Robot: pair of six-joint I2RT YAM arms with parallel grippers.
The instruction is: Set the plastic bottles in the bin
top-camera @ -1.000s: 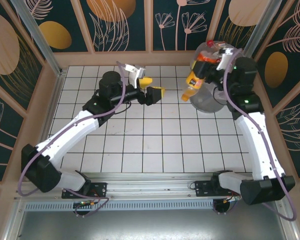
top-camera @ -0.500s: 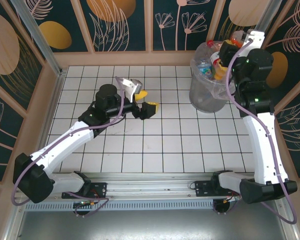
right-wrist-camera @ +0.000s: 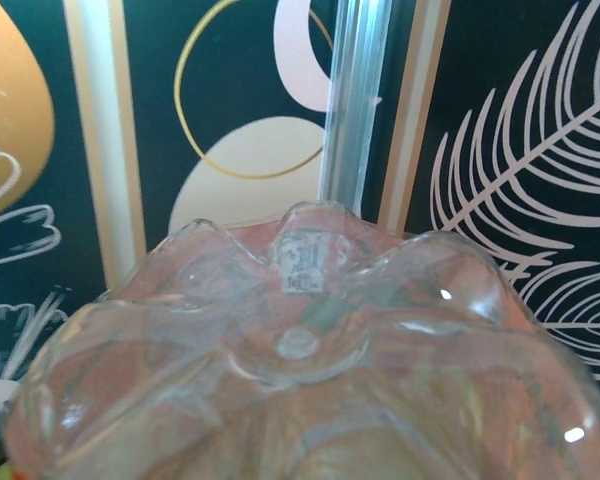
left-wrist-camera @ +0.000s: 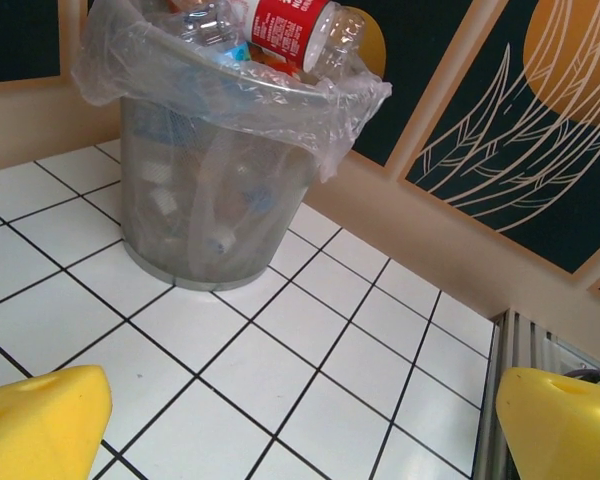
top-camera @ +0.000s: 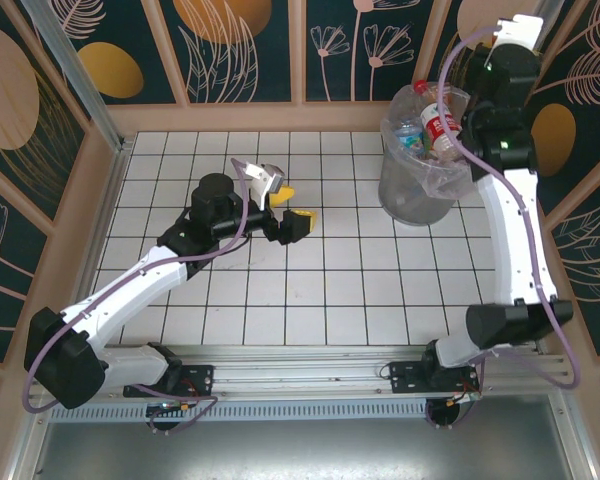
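Fingers of the left gripper, yellow-padded, stand wide apart and empty at centre frame. Farther off, upper right, the bin holds plastic bottles. Beside its rim the right gripper clasps a clear bottle.

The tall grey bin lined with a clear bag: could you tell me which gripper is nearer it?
Right. The right gripper is high beside the bin; the open left gripper is over the tiles, well to its left.

White tiled floor, dark leaf-patterned walls, wooden trim, aluminium rail
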